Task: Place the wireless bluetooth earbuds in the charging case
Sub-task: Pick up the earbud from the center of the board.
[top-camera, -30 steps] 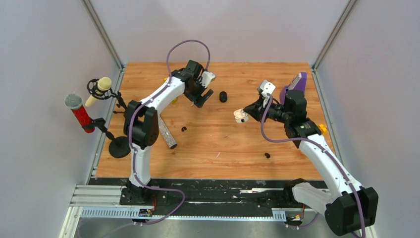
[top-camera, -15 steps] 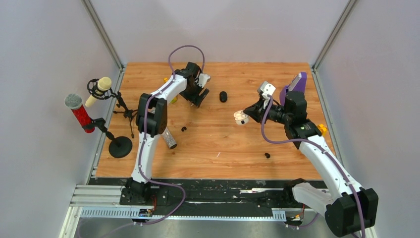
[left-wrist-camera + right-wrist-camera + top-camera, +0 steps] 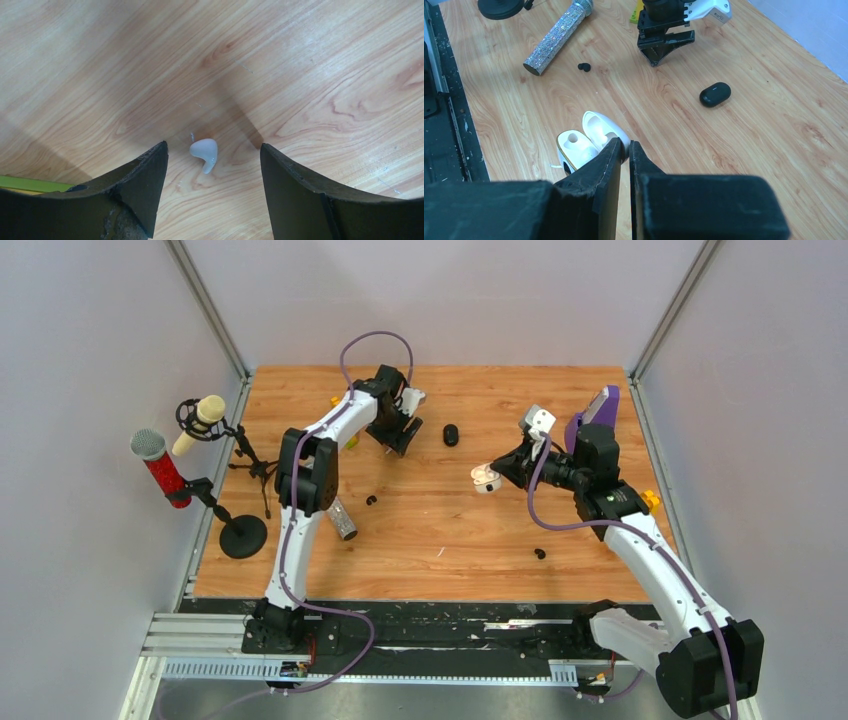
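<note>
One white earbud with a short stem lies on the wood between the open fingers of my left gripper, which hangs low over it at the back left. My right gripper is shut on the lid of the open white charging case and holds it above the table's middle right. A shut black case lies at the back centre. One black earbud lies left of centre, another near the front right. The second white earbud is not in view.
A glitter-covered microphone lies at the left. A red microphone and a cream one stand on stands beyond the left edge. A thin white sliver lies front centre. A purple object sits at the back right.
My left gripper has moved back and to the left and come down over the white earbud. My right gripper has held the case nearly still.
</note>
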